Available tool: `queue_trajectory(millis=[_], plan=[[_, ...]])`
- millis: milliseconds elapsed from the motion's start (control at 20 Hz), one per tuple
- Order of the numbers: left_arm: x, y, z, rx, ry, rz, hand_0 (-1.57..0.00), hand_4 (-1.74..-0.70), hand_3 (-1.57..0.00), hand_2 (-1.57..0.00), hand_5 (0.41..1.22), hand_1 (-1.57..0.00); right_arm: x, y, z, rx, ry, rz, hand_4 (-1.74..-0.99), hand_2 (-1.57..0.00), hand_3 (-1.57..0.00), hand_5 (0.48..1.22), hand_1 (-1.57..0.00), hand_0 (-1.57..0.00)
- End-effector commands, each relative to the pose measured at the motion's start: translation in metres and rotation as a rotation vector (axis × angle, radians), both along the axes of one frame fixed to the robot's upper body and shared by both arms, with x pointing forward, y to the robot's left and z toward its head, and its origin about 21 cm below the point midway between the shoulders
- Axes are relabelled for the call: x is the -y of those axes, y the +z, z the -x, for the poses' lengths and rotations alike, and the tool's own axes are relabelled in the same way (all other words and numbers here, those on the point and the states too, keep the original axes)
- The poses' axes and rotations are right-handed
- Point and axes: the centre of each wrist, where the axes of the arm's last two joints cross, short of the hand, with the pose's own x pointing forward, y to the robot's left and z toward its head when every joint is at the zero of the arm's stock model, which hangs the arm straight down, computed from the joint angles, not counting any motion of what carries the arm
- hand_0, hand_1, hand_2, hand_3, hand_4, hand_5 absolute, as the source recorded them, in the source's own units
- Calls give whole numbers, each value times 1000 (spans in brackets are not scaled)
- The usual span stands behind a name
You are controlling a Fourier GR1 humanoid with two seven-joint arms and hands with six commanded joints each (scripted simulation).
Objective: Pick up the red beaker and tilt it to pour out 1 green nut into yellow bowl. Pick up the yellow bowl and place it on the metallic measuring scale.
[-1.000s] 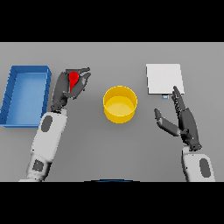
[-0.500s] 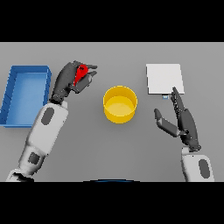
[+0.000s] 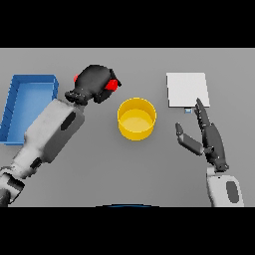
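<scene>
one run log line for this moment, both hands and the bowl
left hand: shut on red beaker, left of yellow bowl | right hand: open, idle | bowl: on table

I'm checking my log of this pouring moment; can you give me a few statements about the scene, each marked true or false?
1. The left robot hand is curled round the red beaker. True.
2. The yellow bowl sits on the metallic scale. False: it stands on the table, apart from the scale.
3. The right robot hand holds the bowl. False: it is open, holding nothing.
4. A blue tray lies at the left. True.
</scene>
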Motion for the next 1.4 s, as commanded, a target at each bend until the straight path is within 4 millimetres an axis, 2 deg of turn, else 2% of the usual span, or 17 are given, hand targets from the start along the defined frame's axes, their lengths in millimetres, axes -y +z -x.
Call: queue_trajectory(millis=[0,150,300,400,600,750,900,1150,1350], plan=[[2,1,-1,-10,-21,-58,-1571,-1734,-1570,-1571,1196,-1571,-1,-2,0,-4,-2,-9,-1290,1,1,694,1,1],[9,9,-5,-25,-74,-236,-1571,-1606,-1571,-1571,1208,-1571,1,-1,-1,-12,-12,-42,-1284,1,1,678,1,1],[26,16,-8,-26,-102,-421,-1571,-1663,-1355,-1571,1214,-1571,-1,-1,-2,-19,-19,-76,-1279,1,1,651,1,1],[41,24,-9,-12,-122,-538,-1571,-1685,-1315,-1571,1217,-1571,0,-1,-2,-25,-18,-80,-1292,1,1,635,1,1],[56,27,-11,5,-187,-691,-1571,-1709,-1203,-1571,1219,-1571,1,-4,1,-31,-17,-109,-1301,1,1,607,1,1],[69,31,-11,65,-244,-793,-1571,-1723,-1383,-1571,1220,-1571,3,-5,2,-31,-18,-99,-1299,1,1,605,1,1],[86,31,-6,117,-281,-895,-1571,-1731,-1475,-1571,1221,-1571,0,-6,1,-34,-18,-86,-1298,1,1,599,1,1],[94,22,-3,196,-317,-1052,-1571,-1737,-1539,-1571,1221,-1571,4,-5,-1,-33,-22,-92,-1287,1,1,604,1,1],[106,25,-1,220,-379,-1184,-1571,-1740,-1558,-1571,1221,-1571,6,-4,-1,-29,-29,-66,-1290,1,1,607,1,1]])
